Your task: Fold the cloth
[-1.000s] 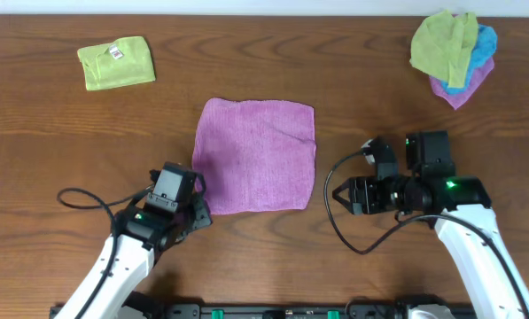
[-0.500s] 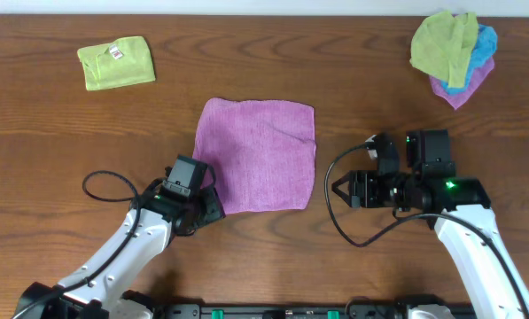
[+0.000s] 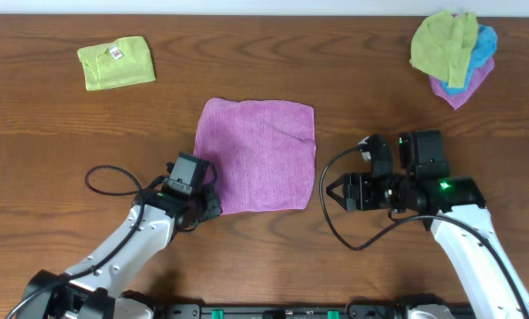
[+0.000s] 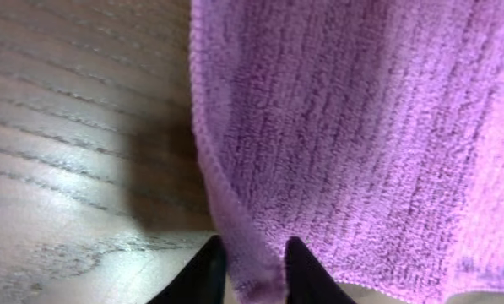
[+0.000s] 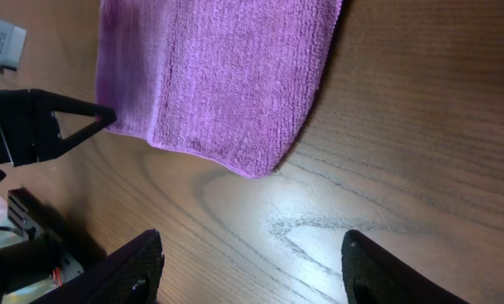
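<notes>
A purple cloth [image 3: 257,155] lies flat on the wooden table. My left gripper [image 3: 204,202] is at its near left corner. In the left wrist view the two black fingers [image 4: 253,272] are closing on that corner of the purple cloth [image 4: 353,127]. My right gripper [image 3: 332,192] is open and empty, just right of the cloth's near right corner. In the right wrist view its fingers [image 5: 256,270] are spread wide over bare wood, with the cloth's corner [image 5: 256,169] ahead of them and the cloth [image 5: 214,72] beyond.
A folded green cloth [image 3: 115,62] lies at the back left. A pile of green, blue and purple cloths [image 3: 453,53] sits at the back right. Black cables loop beside both arms near the front edge.
My left gripper has moved down and right to the cloth's near left corner and is closing on it. My right gripper has shifted slightly left toward the cloth.
</notes>
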You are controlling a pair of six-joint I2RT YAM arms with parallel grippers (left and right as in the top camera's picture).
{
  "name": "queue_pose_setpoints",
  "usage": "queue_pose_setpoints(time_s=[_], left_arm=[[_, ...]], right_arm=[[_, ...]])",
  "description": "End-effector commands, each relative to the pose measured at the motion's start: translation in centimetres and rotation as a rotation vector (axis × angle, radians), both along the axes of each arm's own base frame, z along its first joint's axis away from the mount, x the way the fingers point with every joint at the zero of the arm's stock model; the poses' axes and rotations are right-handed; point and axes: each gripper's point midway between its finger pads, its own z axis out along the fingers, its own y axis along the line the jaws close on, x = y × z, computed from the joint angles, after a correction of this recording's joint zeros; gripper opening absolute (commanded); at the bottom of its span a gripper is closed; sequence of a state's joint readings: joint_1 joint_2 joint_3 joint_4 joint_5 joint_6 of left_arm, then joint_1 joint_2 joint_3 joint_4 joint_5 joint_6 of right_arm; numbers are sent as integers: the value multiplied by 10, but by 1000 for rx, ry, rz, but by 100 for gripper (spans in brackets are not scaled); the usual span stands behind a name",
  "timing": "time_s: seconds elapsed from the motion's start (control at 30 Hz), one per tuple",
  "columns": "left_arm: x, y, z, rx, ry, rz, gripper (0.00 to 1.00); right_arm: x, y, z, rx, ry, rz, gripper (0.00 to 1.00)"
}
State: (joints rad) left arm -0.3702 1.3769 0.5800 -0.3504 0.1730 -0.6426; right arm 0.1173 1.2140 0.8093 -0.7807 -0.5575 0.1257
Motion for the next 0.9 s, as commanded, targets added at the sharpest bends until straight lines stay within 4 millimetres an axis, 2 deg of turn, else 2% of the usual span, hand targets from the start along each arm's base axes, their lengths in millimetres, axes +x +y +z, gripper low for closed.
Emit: queue_pose_setpoints(time_s=[0.0, 0.03, 0.1, 0.27, 0.6, 0.87], left_arm=[[0, 4, -4, 24, 1, -1, 16], [1, 4, -4, 22, -3, -1, 10], [2, 3, -3, 18, -10, -2, 6], [12, -1, 6, 9, -38, -13, 6], [52, -15, 57, -6, -145, -54, 6], [64, -19, 72, -11, -190, -59, 6]], right_arm=[[-4, 4, 1, 12, 2, 19, 69], [-5, 4, 0, 9, 7, 22, 69], [-8, 1, -5, -11, 25, 16, 69], [-17, 0, -25, -15, 93, 17, 72], [-40, 33, -42, 236, 195, 93, 77], [-34, 43, -68, 336, 217, 46, 77]])
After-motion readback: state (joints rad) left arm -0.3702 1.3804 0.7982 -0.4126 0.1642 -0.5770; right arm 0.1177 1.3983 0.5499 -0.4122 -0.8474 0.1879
